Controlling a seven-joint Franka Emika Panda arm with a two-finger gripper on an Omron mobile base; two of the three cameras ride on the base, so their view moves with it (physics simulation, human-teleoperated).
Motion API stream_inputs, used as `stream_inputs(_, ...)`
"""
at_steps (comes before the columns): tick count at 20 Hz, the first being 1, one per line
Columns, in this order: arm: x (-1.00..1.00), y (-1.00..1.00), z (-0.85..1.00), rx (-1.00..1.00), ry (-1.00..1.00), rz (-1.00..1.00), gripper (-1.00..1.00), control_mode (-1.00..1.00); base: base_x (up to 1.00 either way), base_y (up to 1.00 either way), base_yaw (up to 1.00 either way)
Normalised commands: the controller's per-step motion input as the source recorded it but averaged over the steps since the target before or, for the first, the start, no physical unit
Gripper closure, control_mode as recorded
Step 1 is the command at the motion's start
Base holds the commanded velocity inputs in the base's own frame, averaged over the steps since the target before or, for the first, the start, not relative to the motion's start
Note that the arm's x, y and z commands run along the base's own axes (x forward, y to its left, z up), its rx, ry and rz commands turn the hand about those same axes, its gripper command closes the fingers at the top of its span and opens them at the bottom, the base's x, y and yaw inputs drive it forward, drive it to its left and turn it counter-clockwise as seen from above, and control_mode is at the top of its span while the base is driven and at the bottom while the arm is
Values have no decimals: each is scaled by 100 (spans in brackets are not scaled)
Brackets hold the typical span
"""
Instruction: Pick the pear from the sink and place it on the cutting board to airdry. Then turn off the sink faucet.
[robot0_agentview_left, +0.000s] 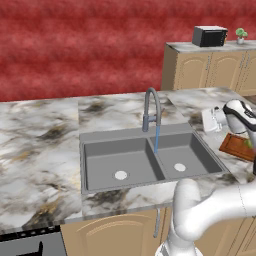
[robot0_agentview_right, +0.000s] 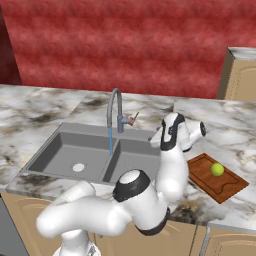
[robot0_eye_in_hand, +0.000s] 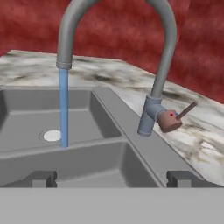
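Observation:
The grey gooseneck sink faucet (robot0_agentview_left: 151, 107) (robot0_agentview_right: 115, 107) (robot0_eye_in_hand: 162, 65) stands behind the divider of the double-basin sink (robot0_agentview_left: 112, 162) (robot0_agentview_right: 65, 145) (robot0_eye_in_hand: 109, 109). A blue water stream (robot0_eye_in_hand: 64, 109) runs from its spout onto the divider. The faucet's small reddish side handle (robot0_eye_in_hand: 173, 118) (robot0_agentview_right: 132, 119) sticks out toward my gripper. My gripper (robot0_eye_in_hand: 112, 179) (robot0_agentview_right: 156, 137) (robot0_agentview_left: 207, 121) is open and holds nothing; it hovers over the sink's right side, facing the handle but apart from it. The yellow-green pear (robot0_agentview_right: 217, 169) lies on the reddish-brown cutting board (robot0_agentview_right: 225, 187) (robot0_agentview_left: 234, 145), to the right of the sink.
Marble counter (robot0_agentview_left: 40, 145) surrounds the sink. A white drain (robot0_agentview_left: 120, 175) sits in the left basin and another (robot0_agentview_left: 180, 167) in the right. Beige cabinets (robot0_agentview_left: 210, 70) with a black microwave (robot0_agentview_left: 209, 36) and a small plant (robot0_agentview_left: 241, 35) stand at the far right.

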Motion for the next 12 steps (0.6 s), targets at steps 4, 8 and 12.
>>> stream_inputs(4,23,32,-1,6,0,0,-100,-100,0,0,0)
stream_inputs(8,27,33,-1,11,0,0,-100,-100,0,0,0)
stream_inputs(12,43,26,0,3,1,0,-100,-100,0,0,0)
